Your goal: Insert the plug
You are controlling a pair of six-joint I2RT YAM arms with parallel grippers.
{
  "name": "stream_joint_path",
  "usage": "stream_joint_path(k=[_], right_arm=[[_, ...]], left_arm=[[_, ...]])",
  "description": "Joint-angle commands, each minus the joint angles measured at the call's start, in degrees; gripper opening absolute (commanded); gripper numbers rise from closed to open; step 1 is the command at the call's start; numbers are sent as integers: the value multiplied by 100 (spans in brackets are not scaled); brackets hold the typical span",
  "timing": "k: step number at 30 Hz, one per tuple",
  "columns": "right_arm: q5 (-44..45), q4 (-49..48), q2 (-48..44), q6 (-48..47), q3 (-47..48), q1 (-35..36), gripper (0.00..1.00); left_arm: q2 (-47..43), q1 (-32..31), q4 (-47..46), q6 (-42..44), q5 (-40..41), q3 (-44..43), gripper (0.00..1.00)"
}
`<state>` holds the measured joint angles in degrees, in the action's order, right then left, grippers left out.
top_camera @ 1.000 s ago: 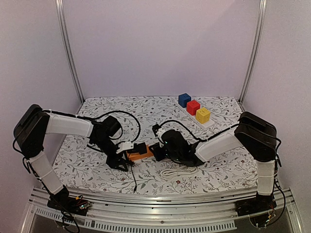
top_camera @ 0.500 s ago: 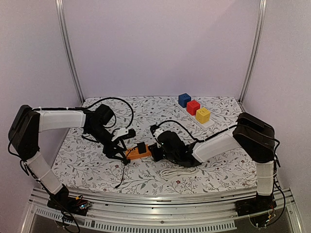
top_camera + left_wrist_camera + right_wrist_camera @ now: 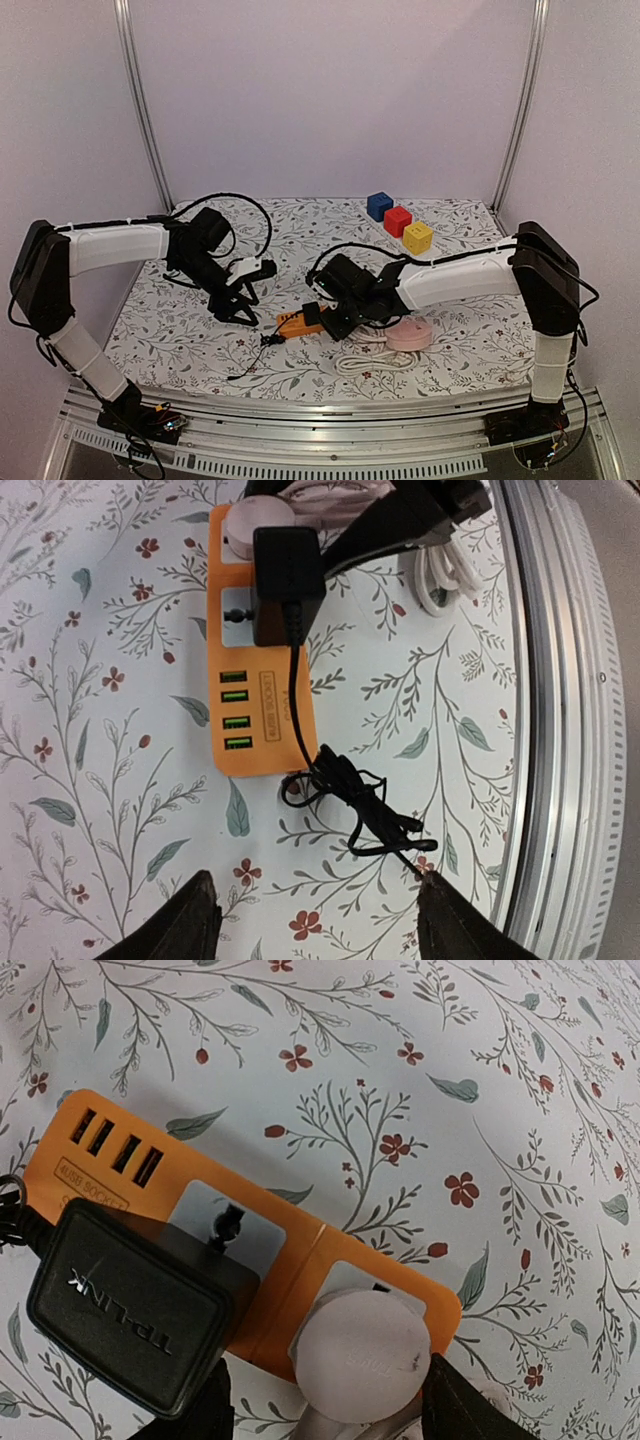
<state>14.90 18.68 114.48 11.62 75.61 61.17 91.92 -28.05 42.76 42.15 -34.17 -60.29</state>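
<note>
An orange power strip (image 3: 300, 322) (image 3: 250, 705) (image 3: 300, 1250) lies on the flowered mat between the arms. A black adapter (image 3: 288, 580) (image 3: 125, 1315) sits in one of its sockets. A pale round plug (image 3: 365, 1355) (image 3: 260, 528) sits over the end socket. My right gripper (image 3: 325, 1385) (image 3: 337, 318) is open astride this plug, the left finger well clear of it. My left gripper (image 3: 315, 880) (image 3: 245, 298) is open and empty, left of the strip. The adapter's black cord (image 3: 360, 805) (image 3: 262, 345) lies tangled on the mat in front of it.
A white cable coil (image 3: 365, 358) (image 3: 440, 575) and a pink round disc (image 3: 408, 335) lie right of the strip. Blue (image 3: 379, 206), red (image 3: 398, 221) and yellow (image 3: 418, 237) blocks stand at the back right. The metal front rail (image 3: 570, 730) runs close by.
My right gripper has opened off the pale plug. The left arm has risen, still left of the strip. The strip has shifted slightly right, and the pink disc now shows.
</note>
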Motion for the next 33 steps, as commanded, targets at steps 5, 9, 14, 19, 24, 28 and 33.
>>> stream_joint_path(k=[5,9,14,19,24,28,33], right_arm=[[-769,1302,-760,-335,122,-221,66],[-1237,1145,-1185,-463,105,-361,66],[-1426,1130,-1694,-145,89,-811,53],[-1107,1592,-1633,195,545,-952,35],[-1181,1664,-1321,220,586,-949,31],[-1668,975,-1094,450,62,-940,30],[-2156,225,-278,864,-472,-875,29]], left_arm=[[-349,19,142,6,51,-109,68],[-329,13,149,-10,41,-168,68],[-323,6,156,-30,56,-193,68],[-322,10,162,-70,100,-196,68],[-358,10,155,-82,121,-135,68],[-325,10,163,-92,150,-122,68],[-306,10,162,-111,131,-125,68]])
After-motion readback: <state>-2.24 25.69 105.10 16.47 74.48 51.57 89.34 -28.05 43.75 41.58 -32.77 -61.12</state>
